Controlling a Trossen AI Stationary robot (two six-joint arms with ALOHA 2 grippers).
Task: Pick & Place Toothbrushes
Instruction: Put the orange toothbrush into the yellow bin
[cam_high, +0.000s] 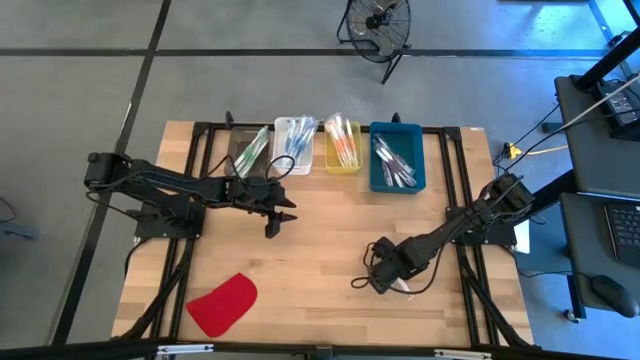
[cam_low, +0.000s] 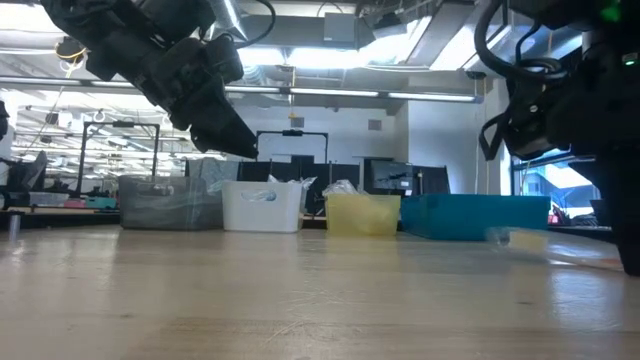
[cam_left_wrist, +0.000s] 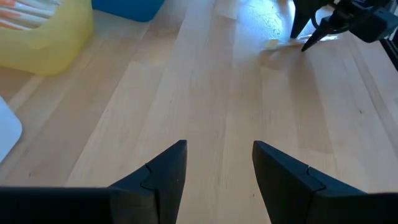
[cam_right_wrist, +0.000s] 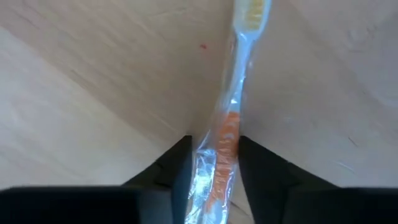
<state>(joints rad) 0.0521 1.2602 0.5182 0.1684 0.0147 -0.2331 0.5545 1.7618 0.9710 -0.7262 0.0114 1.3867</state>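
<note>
One toothbrush (cam_right_wrist: 233, 99), in a clear wrapper with an orange handle and pale bristles, lies on the wooden table toward its near right. My right gripper (cam_high: 385, 282) points down over it, its fingers closing on it from both sides. My left gripper (cam_high: 282, 215) hangs open over the table's middle, nothing between its fingers (cam_left_wrist: 217, 146). More toothbrushes stand in four bins along the far edge: clear (cam_high: 250, 150), white (cam_high: 293, 143), yellow (cam_high: 343, 145) and blue (cam_high: 397, 158). My right gripper has the wrapped toothbrush, not yet pinched, at its orange handle part (cam_right_wrist: 225, 140) between its two fingers, which come from above and lie across the handle. The toothbrush lies flat along the table, its bristle end (cam_right_wrist: 252, 12) pointing away from the fingers.
A flat red piece (cam_high: 222, 303) lies near the table's front left. The bins stand in a row at the far edge. Bare wood (cam_high: 320, 250) lies between the two grippers. Dark frame rails (cam_high: 205, 200) run along both sides of the table.
</note>
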